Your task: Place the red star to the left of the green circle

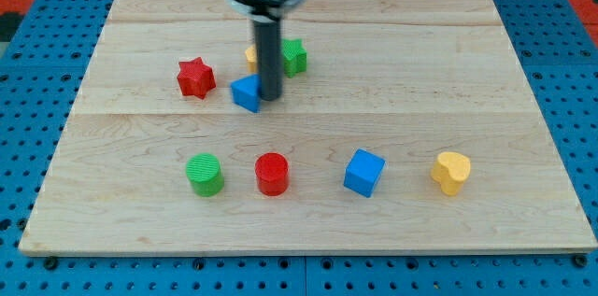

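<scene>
The red star [195,77] lies on the wooden board [392,72] at the upper left of the middle. The green circle [204,175] stands lower down, almost straight below the star. My tip [270,99] is down on the board to the right of the red star, right against a small blue block [246,92] on its left. Less than half a block's width of board separates the star from that blue block.
A yellow block [252,53] and a green star-like block [294,56] sit just behind the rod. Along the lower row, right of the green circle, stand a red circle [272,174], a blue cube [363,173] and a yellow heart [451,172].
</scene>
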